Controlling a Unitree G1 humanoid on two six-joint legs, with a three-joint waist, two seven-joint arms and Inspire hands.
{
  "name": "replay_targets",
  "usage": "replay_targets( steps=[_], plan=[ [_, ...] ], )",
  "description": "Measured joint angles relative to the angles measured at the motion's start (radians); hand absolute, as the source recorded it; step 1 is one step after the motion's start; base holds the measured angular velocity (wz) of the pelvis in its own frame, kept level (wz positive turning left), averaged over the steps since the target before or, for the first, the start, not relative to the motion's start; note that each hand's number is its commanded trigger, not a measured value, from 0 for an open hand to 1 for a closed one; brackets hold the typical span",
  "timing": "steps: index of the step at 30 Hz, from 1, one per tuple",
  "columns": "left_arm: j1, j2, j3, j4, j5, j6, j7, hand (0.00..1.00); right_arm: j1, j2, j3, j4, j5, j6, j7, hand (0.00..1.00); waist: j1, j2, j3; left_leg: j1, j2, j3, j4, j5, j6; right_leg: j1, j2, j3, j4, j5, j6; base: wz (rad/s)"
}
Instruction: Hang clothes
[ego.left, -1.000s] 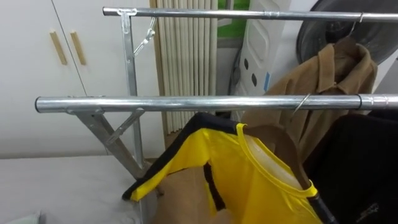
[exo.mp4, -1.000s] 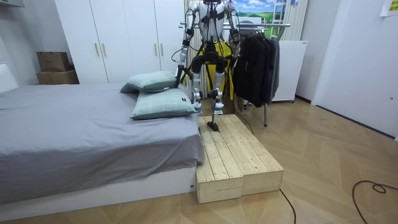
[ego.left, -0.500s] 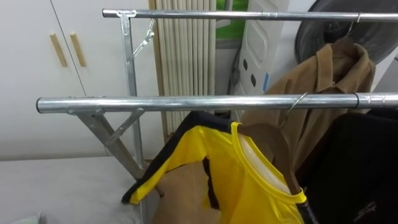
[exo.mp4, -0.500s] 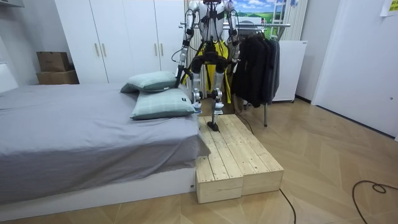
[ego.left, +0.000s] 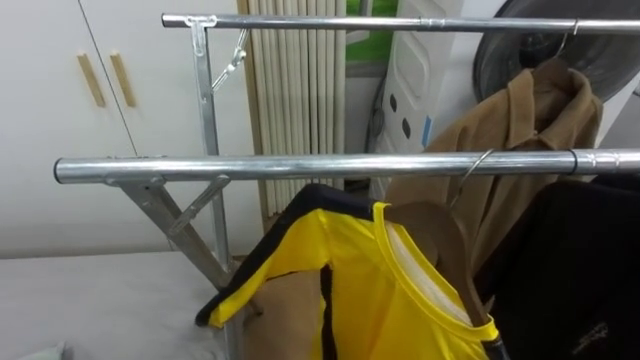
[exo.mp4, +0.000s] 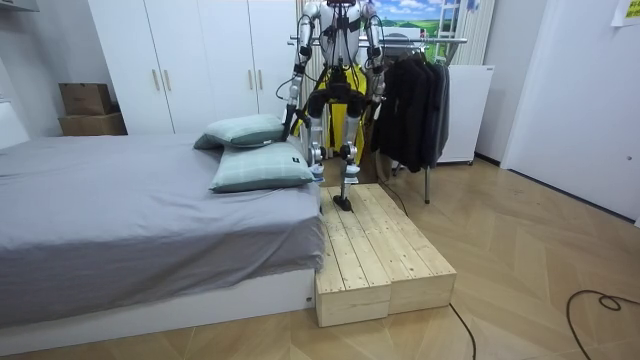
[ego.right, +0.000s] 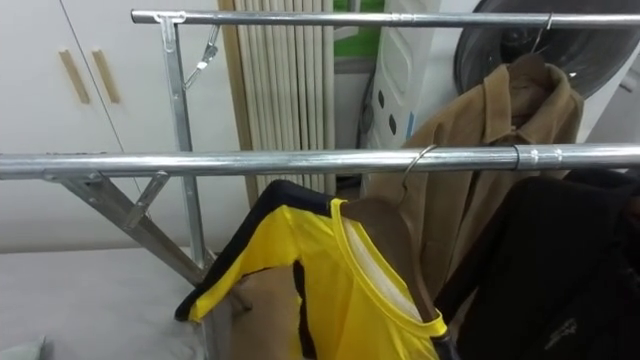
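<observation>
Robot is standing on the wooden platform (exo.mp4: 370, 250) between the bed (exo.mp4: 120, 220) and the clothes rack (ego.left: 210, 200), facing the rack.

- Near rail (ego.left: 300, 168) is running left to right. A black garment (ego.left: 580, 270) is hanging at its right end, and a brown jacket (ego.left: 520, 130) is hanging from the far rail (ego.left: 400, 22).
- Yellow shirt (ego.left: 370, 280) is hanging just under the near rail, right of middle. It is tilting, with its black-trimmed shoulder pointing left.
- Brown hanger (ego.left: 435, 215) is sitting inside the collar. Its wire hook (ego.left: 478, 165) is crossing the rail, but I cannot tell whether it is fully seated.
- Left hand (exo.mp4: 289, 120) is hanging low and right hand (exo.mp4: 379, 88) is by the rack. Cannot tell how the fingers are set on either.

Judgement: the shirt is looking thin, light and limp, likely slick. The cloth is giving no firm hold and may slide off a tilted hanger. Better to take the stiff hanger just below the hook.
</observation>
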Motion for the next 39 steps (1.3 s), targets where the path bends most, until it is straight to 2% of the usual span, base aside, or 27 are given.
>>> replay_targets(
  steps=[5, 10, 15, 25, 28, 39],
  plan=[
    [-0.004, -0.013, 0.001, 0.005, 0.000, 0.000, 0.008, 0.00, 0.019, 0.010, 0.000, 0.039, -0.001, -0.008, -0.001, 0.00, 0.000, 0.017, 0.0009, 0.001, 0.000, 0.000, 0.000, 0.000, 0.000, 0.000, -0.001, -0.007, 0.002, 0.000, -0.001, 0.00],
    [-0.005, -0.033, -0.001, 0.005, -0.002, 0.000, 0.022, 0.00, 0.029, 0.014, 0.000, 0.069, 0.018, -0.007, -0.021, 0.00, -0.004, 0.030, -0.0021, 0.001, 0.001, -0.005, -0.001, 0.000, 0.000, 0.002, -0.001, -0.012, 0.001, 0.000, -0.002, 0.03],
    [-0.006, -0.035, -0.001, 0.005, -0.006, 0.000, 0.022, 0.00, 0.028, 0.024, -0.001, 0.083, 0.067, -0.007, -0.030, 0.00, -0.009, 0.028, 0.0009, 0.001, 0.001, -0.023, -0.003, 0.000, 0.000, 0.003, -0.001, -0.017, 0.001, 0.000, -0.002, 0.04],
    [-0.013, -0.035, -0.005, 0.005, -0.119, 0.000, 0.021, 0.00, 0.027, 0.025, 0.006, 0.089, 0.103, 0.014, -0.032, 0.00, -0.013, 0.039, 0.0020, 0.000, -0.001, -0.027, -0.004, 0.000, 0.000, 0.003, -0.004, -0.026, 0.002, -0.001, -0.002, 0.02],
    [-0.014, -0.036, -0.013, 0.005, -0.118, 0.000, 0.021, 0.00, 0.026, 0.025, 0.008, 0.089, 0.101, 0.014, -0.037, 0.00, -0.013, 0.038, 0.0051, 0.000, -0.001, -0.028, -0.004, 0.000, 0.000, 0.003, -0.004, -0.027, 0.002, -0.001, -0.002, 0.00],
    [-0.013, -0.038, -0.045, 0.005, -0.111, 0.008, 0.026, 0.00, 0.008, 0.027, 0.010, 0.113, 0.078, 0.015, -0.085, 0.00, -0.013, 0.035, 0.0037, -0.001, -0.002, -0.029, -0.005, 0.000, 0.000, 0.009, -0.006, -0.029, -0.012, 0.000, -0.002, 0.01]
  ],
)
